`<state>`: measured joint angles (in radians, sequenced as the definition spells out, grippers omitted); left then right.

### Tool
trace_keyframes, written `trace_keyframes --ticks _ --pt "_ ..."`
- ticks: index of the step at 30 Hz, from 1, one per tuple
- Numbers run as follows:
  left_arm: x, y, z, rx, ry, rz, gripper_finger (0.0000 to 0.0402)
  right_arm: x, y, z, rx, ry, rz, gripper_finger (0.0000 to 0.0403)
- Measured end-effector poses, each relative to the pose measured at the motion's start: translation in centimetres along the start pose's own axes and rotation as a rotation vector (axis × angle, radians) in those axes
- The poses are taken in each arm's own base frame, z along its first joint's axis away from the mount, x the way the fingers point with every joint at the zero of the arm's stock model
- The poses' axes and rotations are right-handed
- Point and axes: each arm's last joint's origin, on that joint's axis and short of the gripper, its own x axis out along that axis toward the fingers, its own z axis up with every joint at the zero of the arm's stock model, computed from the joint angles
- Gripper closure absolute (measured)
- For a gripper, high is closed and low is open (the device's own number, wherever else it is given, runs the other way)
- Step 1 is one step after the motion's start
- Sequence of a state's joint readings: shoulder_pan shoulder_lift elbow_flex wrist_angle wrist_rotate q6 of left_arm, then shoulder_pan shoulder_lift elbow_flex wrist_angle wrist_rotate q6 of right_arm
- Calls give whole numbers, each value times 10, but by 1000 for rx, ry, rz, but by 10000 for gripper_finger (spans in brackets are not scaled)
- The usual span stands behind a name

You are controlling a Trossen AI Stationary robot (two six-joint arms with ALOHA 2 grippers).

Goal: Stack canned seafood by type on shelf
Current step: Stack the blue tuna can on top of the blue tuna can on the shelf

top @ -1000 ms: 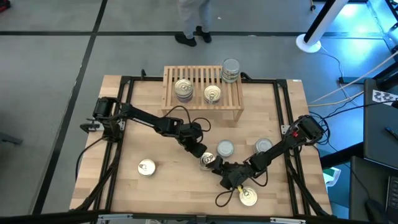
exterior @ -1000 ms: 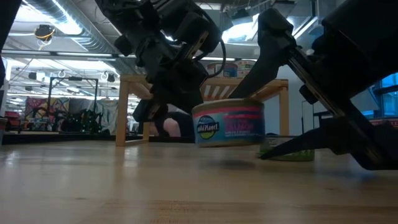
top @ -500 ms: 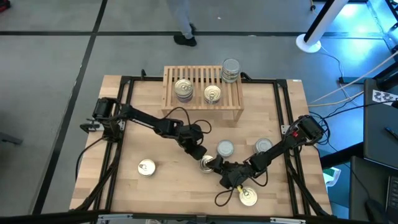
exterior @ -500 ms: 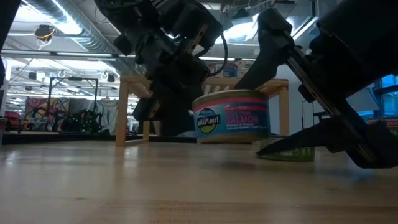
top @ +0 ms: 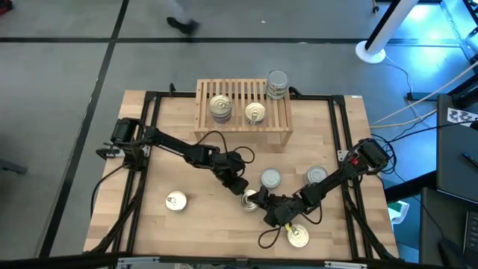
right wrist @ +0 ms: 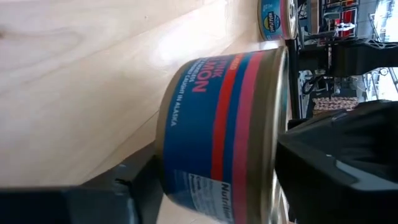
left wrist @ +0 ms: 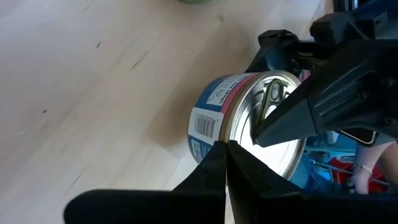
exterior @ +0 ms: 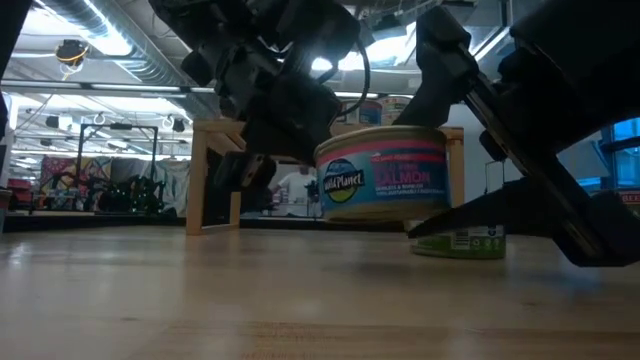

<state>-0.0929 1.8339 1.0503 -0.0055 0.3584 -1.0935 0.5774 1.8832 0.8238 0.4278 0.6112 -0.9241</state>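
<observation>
Near the front middle of the table (top: 187,149), between your two arms, sits the tin now in play, a blue and pink salmon tin (exterior: 385,185) with a gold pull-tab lid; your right gripper (top: 260,202) has it between its fingers, one across the lid and one under the base, and they look clenched on it, with the tin seeming to ride just clear of the wood; your left gripper (top: 241,187) is pinched shut on nothing, its tip touching the tin's rim on the far side. On progress, I judge you under halfway; the shelf (top: 243,127) at the back carries a gold-lidded stack (top: 219,107), a single gold-lidded tin (top: 255,113) just beside it, and a silver-lidded stack (top: 277,84) at its right rear corner. Left to do, besides the tin in hand: a gold tin (top: 176,201) near the left front, another gold tin (top: 298,236) at the front by the right arm, and two silver tins (top: 270,179) (top: 317,175) beside each other in the middle right. The surface is pale bare wood inside a black frame; beyond it you have a grey floor with dark lines, a white post base (top: 371,51), cables to the right, a person's shoe (top: 183,24) at the far edge, and a lit workshop with ceiling ducts.
</observation>
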Motion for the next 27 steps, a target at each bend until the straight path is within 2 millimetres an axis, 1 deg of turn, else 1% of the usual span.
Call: trace_keyframes --ticks 4,7,11,16,20,24,27 --pt "0 2 -1 -5 1 14 401 0 -1 1 0 -1 -9 186" --pt "0 3 -1 -9 0 26 401 -1 -2 1 2 -3 -12 208" --pt "0 3 -1 14 -1 26 383 -1 -2 1 1 -1 -11 210" --pt "0 2 -1 45 6 10 330 0 -2 1 1 2 -12 206" --pt "-3 1 0 68 73 -32 298 0 -2 1 1 -5 -7 212" --pt "-14 -9 -3 76 115 -68 290 0 4 -2 -18 26 10 212" --pt "-22 -8 -5 72 119 -33 294 -2 3 0 -14 36 -14 212"
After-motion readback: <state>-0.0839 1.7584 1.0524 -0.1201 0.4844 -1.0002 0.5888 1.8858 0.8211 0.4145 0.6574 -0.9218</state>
